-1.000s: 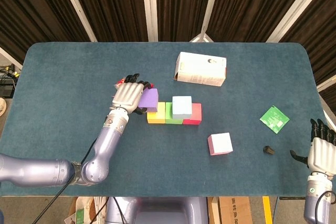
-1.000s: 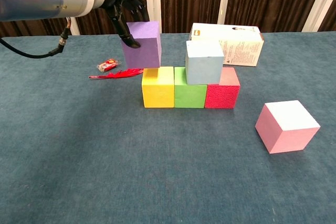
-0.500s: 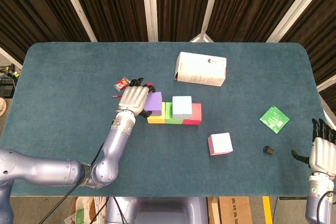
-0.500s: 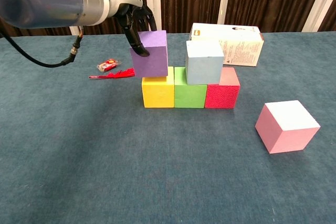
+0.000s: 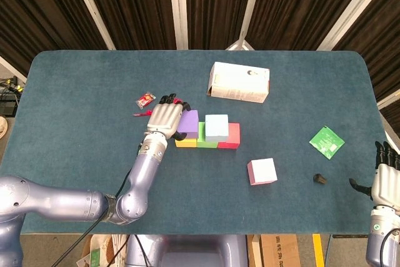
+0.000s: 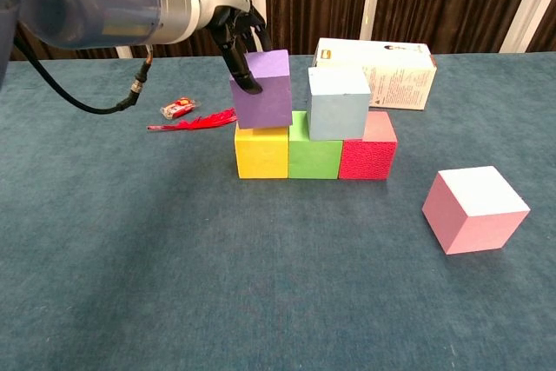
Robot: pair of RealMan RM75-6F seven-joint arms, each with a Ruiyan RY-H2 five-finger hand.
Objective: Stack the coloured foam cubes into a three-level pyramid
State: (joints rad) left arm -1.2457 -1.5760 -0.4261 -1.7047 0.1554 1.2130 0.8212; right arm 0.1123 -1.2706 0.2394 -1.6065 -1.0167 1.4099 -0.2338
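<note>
A tumble is judged likely if the purple cube (image 6: 263, 89), seen tilted in the chest view, is released unevenly: the yellow cube (image 6: 261, 151) beneath could be nudged and the row broken. The purple cube is gripped by the left hand (image 6: 236, 30), with thumb on its front face and fingers on its back face, above the yellow cube and just left of the light blue cube (image 6: 337, 102). The right hand (image 5: 383, 182), far right of the yellow cube, holds nothing.

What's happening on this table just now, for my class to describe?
The left hand holds a purple cube just over the yellow cube, beside the light blue cube already on the second level. Yellow, green and red cubes form the base. A pink cube waits aside; the right hand holds nothing.
</note>
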